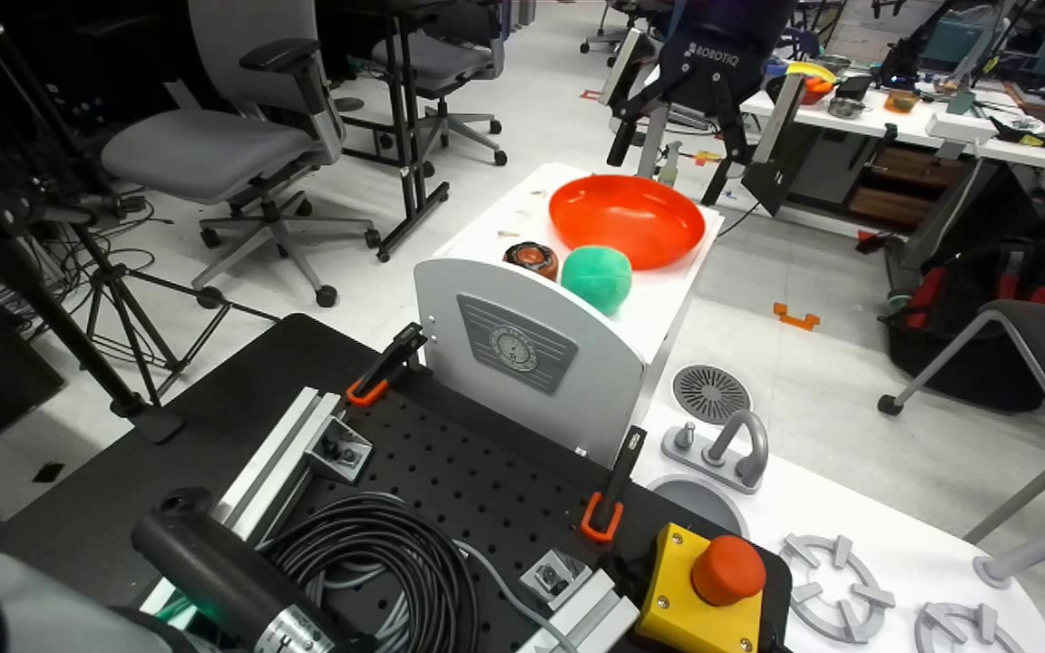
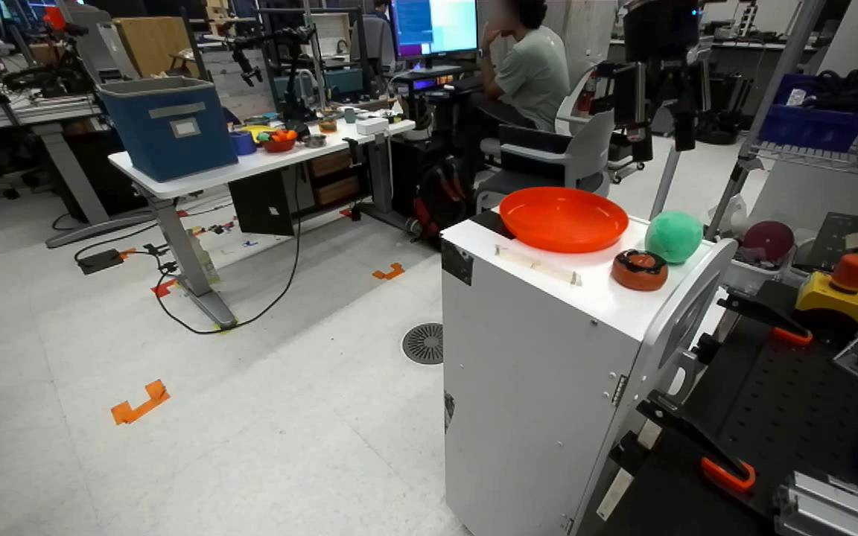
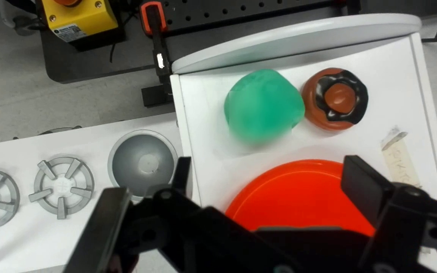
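My gripper (image 3: 267, 162) stands open, with nothing between its widely spread fingers. It hangs above a shallow orange-red dish (image 3: 298, 193), whose near part it hides in the wrist view. The dish (image 1: 627, 218) (image 2: 563, 219) rests on a white cabinet top, and the gripper (image 1: 666, 170) (image 2: 662, 139) is clear of it in both exterior views. Beside the dish sits a green ball (image 3: 262, 104) (image 1: 597, 279) (image 2: 673, 237), partly blurred in the wrist view. Close against the ball lies a round brown toy with black icing (image 3: 340, 98) (image 1: 532, 258) (image 2: 639, 271).
A raised end panel (image 1: 532, 349) divides the cabinet from a black perforated board (image 1: 486, 490) with orange-tipped clamps (image 1: 604, 517). On the board are coiled cables (image 1: 377, 562) and a yellow red-button box (image 1: 686, 589). A toy sink (image 3: 144, 163) and burners (image 3: 62, 187) adjoin the cabinet.
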`<state>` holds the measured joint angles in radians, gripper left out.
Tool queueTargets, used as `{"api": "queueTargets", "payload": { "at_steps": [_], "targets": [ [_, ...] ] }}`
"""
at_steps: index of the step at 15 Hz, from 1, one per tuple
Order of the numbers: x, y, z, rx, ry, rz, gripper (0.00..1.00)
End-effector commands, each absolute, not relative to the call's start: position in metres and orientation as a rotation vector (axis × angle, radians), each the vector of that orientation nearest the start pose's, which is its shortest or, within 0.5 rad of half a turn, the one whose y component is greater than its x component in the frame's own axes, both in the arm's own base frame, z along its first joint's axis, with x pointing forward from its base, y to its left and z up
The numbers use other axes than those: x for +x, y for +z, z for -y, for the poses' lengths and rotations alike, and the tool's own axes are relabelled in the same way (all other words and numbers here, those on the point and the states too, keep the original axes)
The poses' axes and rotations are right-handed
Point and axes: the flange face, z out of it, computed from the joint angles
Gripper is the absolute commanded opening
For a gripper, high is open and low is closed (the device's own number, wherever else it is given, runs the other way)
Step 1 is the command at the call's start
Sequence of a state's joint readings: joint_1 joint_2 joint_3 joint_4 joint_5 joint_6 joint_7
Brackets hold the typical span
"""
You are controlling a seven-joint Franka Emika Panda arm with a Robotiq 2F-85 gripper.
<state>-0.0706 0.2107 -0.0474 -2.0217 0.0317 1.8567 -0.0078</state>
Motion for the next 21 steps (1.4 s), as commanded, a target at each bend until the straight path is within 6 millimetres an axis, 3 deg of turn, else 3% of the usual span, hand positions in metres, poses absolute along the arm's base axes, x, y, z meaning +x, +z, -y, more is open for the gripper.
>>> {"api": "queueTargets", "payload": {
  "at_steps": [1, 7, 21],
  "targets": [
    [0.546, 0.327, 0.041, -3.013, 0.590, -0.136, 1.00],
    [0.548, 0.320, 0.023, -3.010, 0.607, -0.074, 1.00],
    [0.547, 0.309, 0.022, -3.002, 0.641, -0.069, 1.00]
  ]
}}
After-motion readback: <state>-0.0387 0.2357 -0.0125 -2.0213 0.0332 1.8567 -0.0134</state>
